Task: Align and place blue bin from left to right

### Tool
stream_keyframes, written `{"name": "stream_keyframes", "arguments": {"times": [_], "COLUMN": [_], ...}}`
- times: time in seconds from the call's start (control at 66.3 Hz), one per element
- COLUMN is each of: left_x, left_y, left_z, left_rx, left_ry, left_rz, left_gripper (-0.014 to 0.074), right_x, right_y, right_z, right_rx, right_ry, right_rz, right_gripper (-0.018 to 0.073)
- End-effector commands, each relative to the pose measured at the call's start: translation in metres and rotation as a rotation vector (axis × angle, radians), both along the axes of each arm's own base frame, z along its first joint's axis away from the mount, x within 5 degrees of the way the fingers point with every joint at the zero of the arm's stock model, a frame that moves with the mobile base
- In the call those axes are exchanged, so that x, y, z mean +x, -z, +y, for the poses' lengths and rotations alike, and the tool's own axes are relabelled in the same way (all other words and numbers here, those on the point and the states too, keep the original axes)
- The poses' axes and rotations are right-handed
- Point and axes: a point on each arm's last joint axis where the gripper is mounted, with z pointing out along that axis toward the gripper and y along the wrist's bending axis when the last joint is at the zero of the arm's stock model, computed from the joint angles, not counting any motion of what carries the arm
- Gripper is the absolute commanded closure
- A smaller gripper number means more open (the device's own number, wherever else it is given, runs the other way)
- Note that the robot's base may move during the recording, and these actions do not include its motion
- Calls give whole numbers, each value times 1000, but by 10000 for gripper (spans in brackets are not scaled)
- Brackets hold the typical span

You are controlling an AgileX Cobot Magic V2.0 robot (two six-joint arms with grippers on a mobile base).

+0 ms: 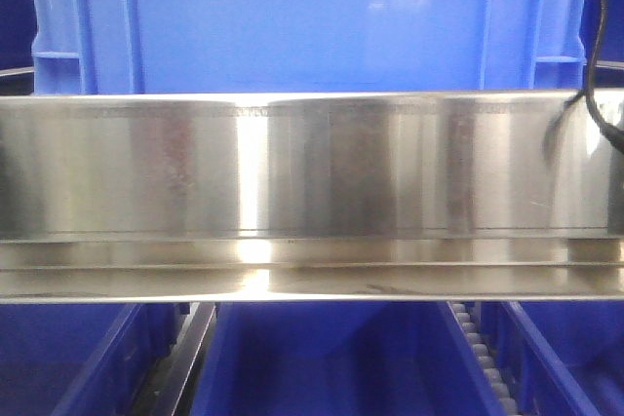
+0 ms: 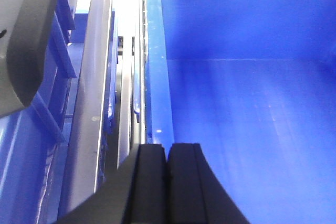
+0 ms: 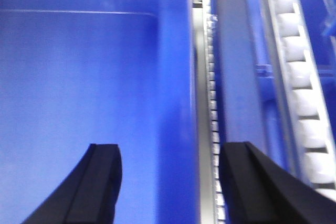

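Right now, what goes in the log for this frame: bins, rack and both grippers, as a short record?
blue bin: ribbed crate on the upper level, behind the steel rail
lower level: darker blue tubs beside a roller track
left gripper: shut, holding nothing, above a tub rim
right gripper: open, fingers either side of a tub wall
arms in front view: not visible

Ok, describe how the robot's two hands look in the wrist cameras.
The left hand has two matte black fingers, squared at the tips and flaring toward the base. The right hand has the same black, curved, blunt-tipped fingers. No markings, cables or sleeves show; the arms are out of view.
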Motion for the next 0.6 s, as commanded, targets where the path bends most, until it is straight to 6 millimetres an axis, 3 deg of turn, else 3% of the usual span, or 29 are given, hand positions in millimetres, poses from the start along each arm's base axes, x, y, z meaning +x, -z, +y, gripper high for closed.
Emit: {"name": "stream_keyframes", "arguments": {"times": [0.0,0.498,0.588], "left_x": [-3,-3,-3], "left_y": [-6,-7,-7], "left_z": [-2,-2,-2], "left_rx": [-17,-19,-19], "left_ry": [5,6,6], "left_rz": [-21,-26,-26], "left_gripper": [707,707,707], "right_x": [1,2,2], "right_y": [-4,-1,-1], "right_z": [-4,-1,-1], "right_rx": [-5,2,3], "right_ry": [9,5,5], "right_rz": [-20,-10,-11], "right_gripper": [252,253,293]}}
